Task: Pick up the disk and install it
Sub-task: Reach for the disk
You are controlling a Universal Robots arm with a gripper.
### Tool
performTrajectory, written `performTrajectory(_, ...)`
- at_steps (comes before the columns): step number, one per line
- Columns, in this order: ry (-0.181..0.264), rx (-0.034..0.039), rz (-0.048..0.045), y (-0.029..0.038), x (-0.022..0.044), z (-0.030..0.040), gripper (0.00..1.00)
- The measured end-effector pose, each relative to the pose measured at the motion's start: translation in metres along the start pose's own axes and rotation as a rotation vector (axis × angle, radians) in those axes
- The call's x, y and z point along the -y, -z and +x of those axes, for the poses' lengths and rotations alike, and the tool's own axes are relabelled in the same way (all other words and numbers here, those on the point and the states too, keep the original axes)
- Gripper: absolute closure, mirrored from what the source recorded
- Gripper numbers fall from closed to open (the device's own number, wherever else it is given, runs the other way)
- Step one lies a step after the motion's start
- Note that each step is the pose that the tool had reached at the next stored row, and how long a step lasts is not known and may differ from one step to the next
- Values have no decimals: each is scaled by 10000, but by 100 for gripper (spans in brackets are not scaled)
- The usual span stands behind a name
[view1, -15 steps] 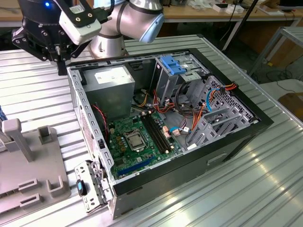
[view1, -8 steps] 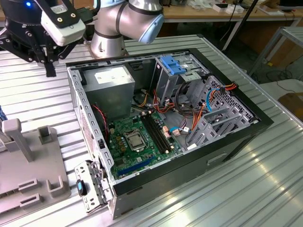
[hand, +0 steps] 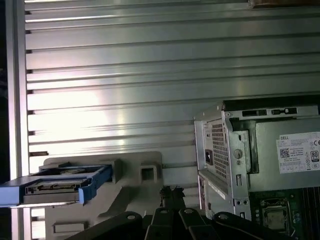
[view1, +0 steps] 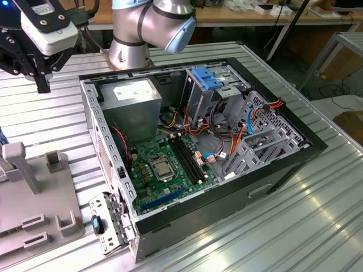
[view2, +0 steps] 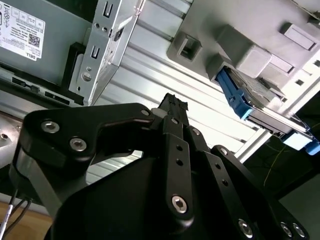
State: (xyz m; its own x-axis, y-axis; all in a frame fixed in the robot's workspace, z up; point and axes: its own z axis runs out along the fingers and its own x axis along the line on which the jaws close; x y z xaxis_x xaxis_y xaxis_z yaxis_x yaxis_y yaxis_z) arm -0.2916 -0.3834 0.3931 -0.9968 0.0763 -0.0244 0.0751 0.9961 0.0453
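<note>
The disk (view2: 239, 97), in its blue carrier, rests in a slot of the grey holder (view2: 250, 55) on the ribbed metal desk (hand: 150, 75), beside the open computer case (view1: 283, 164). The gripper (view2: 172, 102) hangs above the desk between holder and case, apart from the disk, its fingers closed together and holding nothing.

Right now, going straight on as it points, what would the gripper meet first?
The gripper would probably meet the ribbed metal table, on the bare strip between grey fixture and computer case; depth unclear.
</note>
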Motion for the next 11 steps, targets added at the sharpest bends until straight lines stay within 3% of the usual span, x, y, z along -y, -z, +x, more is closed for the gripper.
performTrajectory(3,1,0,0,2,-29,125,89)
performTrajectory(6,1,0,1,7,-51,380,89)
performTrajectory(10,1,1,0,11,-50,562,89)
performTrajectory(11,1,-1,1,14,-45,636,89)
